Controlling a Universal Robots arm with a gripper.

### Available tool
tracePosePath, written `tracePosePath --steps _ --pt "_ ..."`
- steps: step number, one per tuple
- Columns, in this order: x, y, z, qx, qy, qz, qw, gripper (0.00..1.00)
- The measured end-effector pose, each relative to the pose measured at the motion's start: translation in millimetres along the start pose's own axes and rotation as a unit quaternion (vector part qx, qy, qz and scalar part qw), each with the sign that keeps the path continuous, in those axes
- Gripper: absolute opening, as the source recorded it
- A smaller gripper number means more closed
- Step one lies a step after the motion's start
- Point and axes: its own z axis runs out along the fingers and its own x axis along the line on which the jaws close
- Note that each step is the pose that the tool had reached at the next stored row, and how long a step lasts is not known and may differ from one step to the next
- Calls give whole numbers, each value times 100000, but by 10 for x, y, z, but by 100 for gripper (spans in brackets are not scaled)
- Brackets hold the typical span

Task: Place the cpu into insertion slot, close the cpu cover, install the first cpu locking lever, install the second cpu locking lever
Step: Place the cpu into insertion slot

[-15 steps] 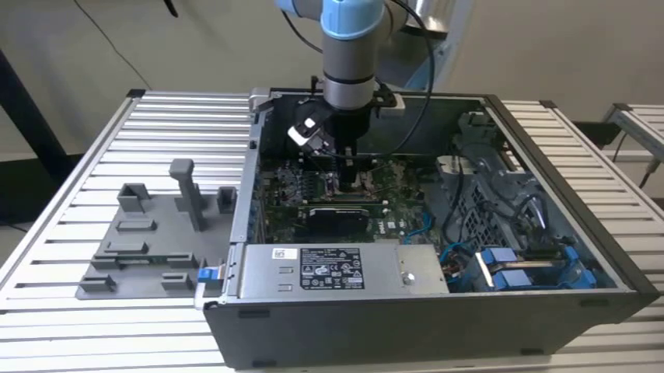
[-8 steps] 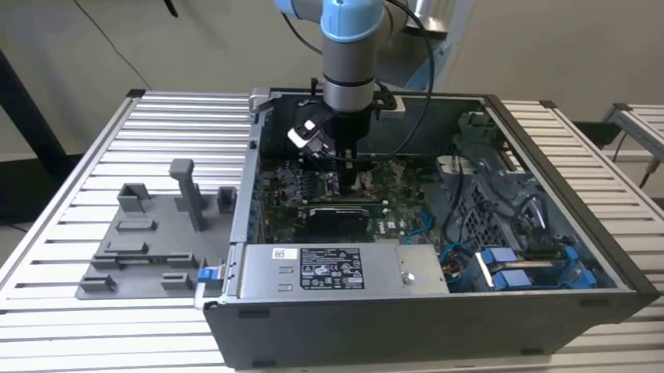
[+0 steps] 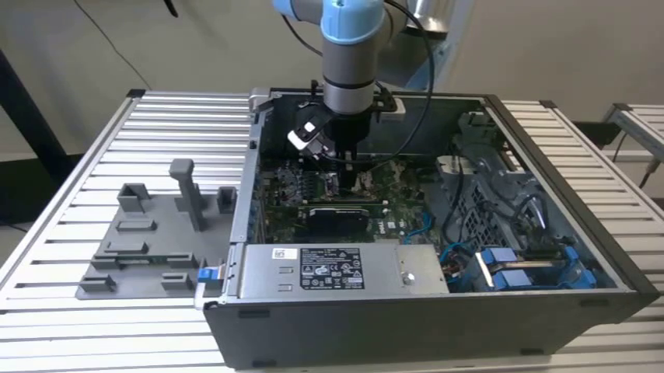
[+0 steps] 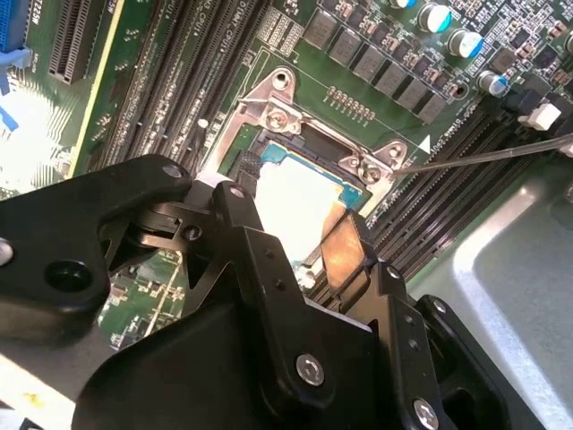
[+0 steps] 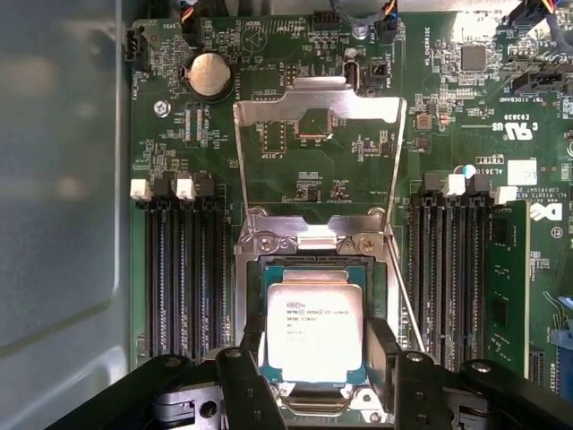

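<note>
Motherboard (image 5: 170, 125): cpu (image 5: 315, 324) flat just above insertion slot (image 5: 313, 262), fingers (image 4: 345, 246) clasping its sides; cpu cover (image 5: 269, 112) raised open.

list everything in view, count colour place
cpu: 1, silver-topped, held over the insertion slot
insertion slot: 1, dark, silver-rimmed, on green board
cpu cover: 1, silver, swung open
locking levers: 2, silver, beside the slot
memory slot banks: 2, black, flanking the slot
computer case: 1, dark grey, on slatted table
power supply: 1, silver, inside the case
fixture plate: 1, grey, at the exterior view's left
arm: 1, grey-blue, reaching into the case
gripper: 1, black, over the cpu
</note>
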Motion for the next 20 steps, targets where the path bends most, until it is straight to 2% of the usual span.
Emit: tracePosePath --steps 20 --pt "0 12 41 4 -8 87 100000 54"
